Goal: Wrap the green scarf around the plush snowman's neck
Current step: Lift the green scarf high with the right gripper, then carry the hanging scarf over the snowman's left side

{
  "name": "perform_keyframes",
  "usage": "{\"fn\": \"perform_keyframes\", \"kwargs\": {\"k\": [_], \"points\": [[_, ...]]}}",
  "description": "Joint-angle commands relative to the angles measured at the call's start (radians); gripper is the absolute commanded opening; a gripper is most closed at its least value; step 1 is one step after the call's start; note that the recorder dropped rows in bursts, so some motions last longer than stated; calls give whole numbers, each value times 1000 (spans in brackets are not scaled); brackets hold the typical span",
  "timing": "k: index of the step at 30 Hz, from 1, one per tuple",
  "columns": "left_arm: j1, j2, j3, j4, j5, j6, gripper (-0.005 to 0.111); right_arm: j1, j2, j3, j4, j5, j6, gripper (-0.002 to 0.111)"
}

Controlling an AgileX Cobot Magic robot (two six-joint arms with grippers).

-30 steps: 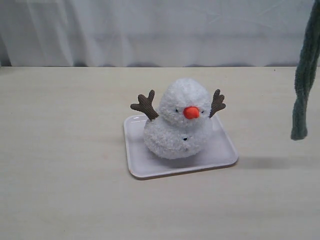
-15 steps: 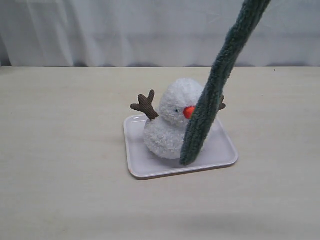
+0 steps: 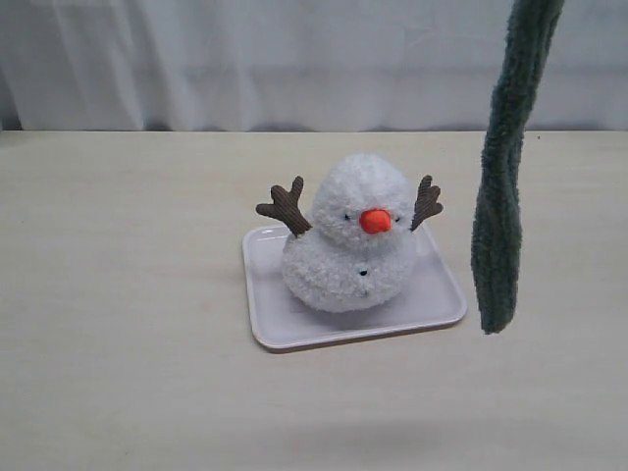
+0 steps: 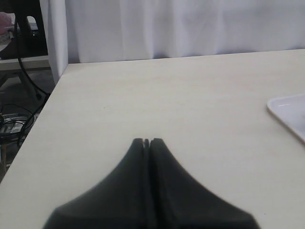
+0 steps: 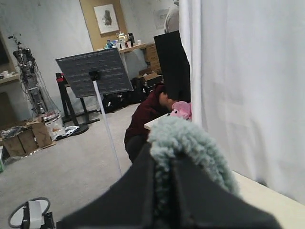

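The plush snowman (image 3: pixel 348 245) sits upright on a white tray (image 3: pixel 294 319) mid-table, orange nose facing the camera, brown twig arms raised. Its neck (image 3: pixel 345 235) is bare white fluff. The green scarf (image 3: pixel 502 186) hangs straight down from above the exterior view's top edge, to the right of the snowman, its lower end just off the tray's right corner. My right gripper (image 5: pixel 164 164) is shut on the scarf's fuzzy upper end (image 5: pixel 190 138); it is out of the exterior view. My left gripper (image 4: pixel 147 142) is shut and empty, low over the table left of the tray corner (image 4: pixel 288 112).
A white curtain (image 3: pixel 294 59) closes off the far side of the table. The table's left edge (image 4: pixel 40 119) shows in the left wrist view, with cables and floor beyond. The right wrist view looks out at a room with a person and a stand.
The hanging scarf swung in front of the snowman half a second ago and now has swung back to its right, hanging off the tray's corner. The snowman and tray have stayed put.
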Motion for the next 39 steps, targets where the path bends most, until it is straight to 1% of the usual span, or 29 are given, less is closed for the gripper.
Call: {"fn": "perform_keyframes", "kwargs": {"k": [1,7,9,12,16,18,21,25,27,32,39], "points": [[1,-3,3,-1,-11,2,0,1,20,3,-47,-60,-11,4],[1,-3,3,-1,-11,2,0,3,81,3,-79,-57,-3,4],[1,-3,3,-1,-11,2,0,40,96,3,-113,-69,-3,4],[1,-3,3,-1,-11,2,0,146,116,24,-174,-149,-3,4],[1,-3,3,-1,-11,2,0,308,141,64,-261,-352,7,4],[1,-3,3,-1,-11,2,0,390,165,87,-263,-449,13,4],[1,-3,3,-1,-11,2,0,507,223,93,-265,-536,11,4],[1,-3,3,-1,-11,2,0,609,315,93,-270,-668,-15,4],[1,-3,3,-1,-11,2,0,636,364,93,-270,-717,-25,4],[1,-3,3,-1,-11,2,0,647,469,93,-274,-769,-54,4],[1,-3,3,-1,-11,2,0,647,540,93,-430,-801,-56,4]]}}
